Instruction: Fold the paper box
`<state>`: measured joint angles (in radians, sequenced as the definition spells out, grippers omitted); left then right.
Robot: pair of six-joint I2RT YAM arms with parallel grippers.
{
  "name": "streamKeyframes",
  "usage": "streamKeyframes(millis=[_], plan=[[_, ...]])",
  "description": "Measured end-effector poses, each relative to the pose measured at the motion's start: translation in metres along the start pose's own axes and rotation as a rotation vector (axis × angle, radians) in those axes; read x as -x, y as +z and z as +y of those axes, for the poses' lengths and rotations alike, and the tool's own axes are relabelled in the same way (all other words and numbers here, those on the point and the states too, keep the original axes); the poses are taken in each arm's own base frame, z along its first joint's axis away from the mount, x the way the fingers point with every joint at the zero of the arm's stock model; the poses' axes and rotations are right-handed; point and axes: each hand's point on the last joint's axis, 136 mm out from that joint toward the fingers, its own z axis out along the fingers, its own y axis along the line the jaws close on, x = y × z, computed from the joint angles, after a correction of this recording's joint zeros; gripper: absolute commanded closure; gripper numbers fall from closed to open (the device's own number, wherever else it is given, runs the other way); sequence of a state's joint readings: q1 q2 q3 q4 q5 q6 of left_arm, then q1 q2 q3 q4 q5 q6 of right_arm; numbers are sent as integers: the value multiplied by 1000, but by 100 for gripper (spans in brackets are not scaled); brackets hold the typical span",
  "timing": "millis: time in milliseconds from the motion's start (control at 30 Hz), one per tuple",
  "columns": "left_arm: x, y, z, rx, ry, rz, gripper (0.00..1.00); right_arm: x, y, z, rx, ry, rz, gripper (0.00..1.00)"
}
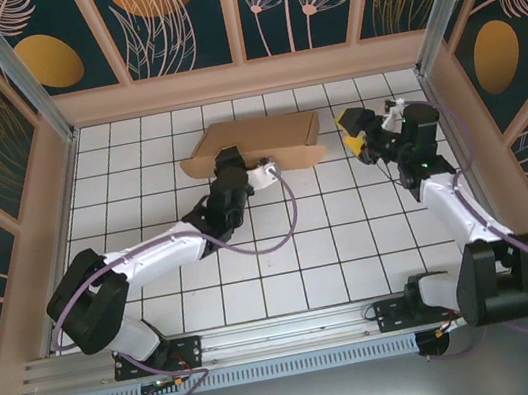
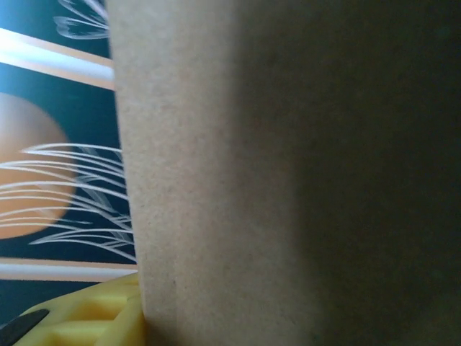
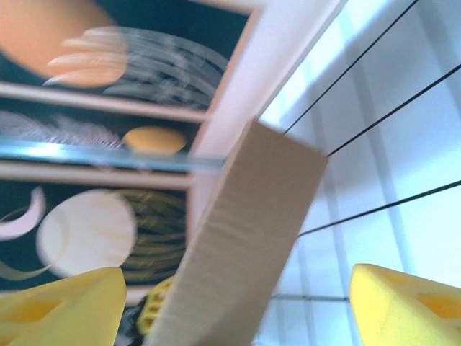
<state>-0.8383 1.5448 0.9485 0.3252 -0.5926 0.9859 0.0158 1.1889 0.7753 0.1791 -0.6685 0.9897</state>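
Note:
The paper box [image 1: 264, 137] is a brown cardboard shape, partly folded, standing on the white tiled floor near the back wall. My left gripper [image 1: 232, 165] is at its front edge, shut on a cardboard panel. That panel [image 2: 288, 180] lies close across the left wrist view, with one yellow finger [image 2: 79, 317] pressed against its left side and the other finger hidden behind it. My right gripper [image 1: 353, 134] hangs just right of the box's right end, open. Between its wide-apart yellow fingers [image 3: 57, 310] the end of the box [image 3: 252, 216] rises at a slant, untouched.
Patterned panel walls [image 1: 233, 10] with a pale wooden frame close in the floor at the back and both sides. Open tiled floor [image 1: 333, 247] lies between the box and the arm bases. A purple cable [image 1: 285, 234] loops beside the left arm.

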Motion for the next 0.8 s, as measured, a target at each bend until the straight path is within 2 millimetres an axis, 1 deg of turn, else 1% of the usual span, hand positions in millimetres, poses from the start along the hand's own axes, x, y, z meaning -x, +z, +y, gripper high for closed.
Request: streamKeyframes(millis=[100, 167, 267, 333, 433, 500, 567, 633, 700, 800], plan=[[13, -6, 0, -151, -25, 28, 56, 16, -11, -14, -115, -86, -99, 22], [20, -14, -3, -240, -36, 54, 56, 22, -13, -25, -173, -126, -127, 23], [24, -22, -15, -363, -44, 113, 55, 24, -5, -51, -251, -141, -122, 24], [25, -25, -26, -441, -44, 152, 55, 19, 4, -76, -291, -123, -90, 25], [23, -35, -44, -563, -39, 198, 53, -1, 19, -121, -354, -60, -6, 25], [21, -46, -52, -638, -30, 224, 53, -21, 29, -144, -393, -30, 64, 25], [23, -54, -57, -689, -29, 229, 53, -38, 38, -153, -409, -30, 126, 25], [22, -63, -61, -736, -18, 237, 53, -53, 45, -157, -413, -43, 175, 24], [20, -70, -66, -780, -12, 244, 53, -63, 50, -159, -416, -57, 209, 24], [22, -74, -72, -824, -16, 234, 53, -73, 54, -159, -408, -70, 245, 24]])
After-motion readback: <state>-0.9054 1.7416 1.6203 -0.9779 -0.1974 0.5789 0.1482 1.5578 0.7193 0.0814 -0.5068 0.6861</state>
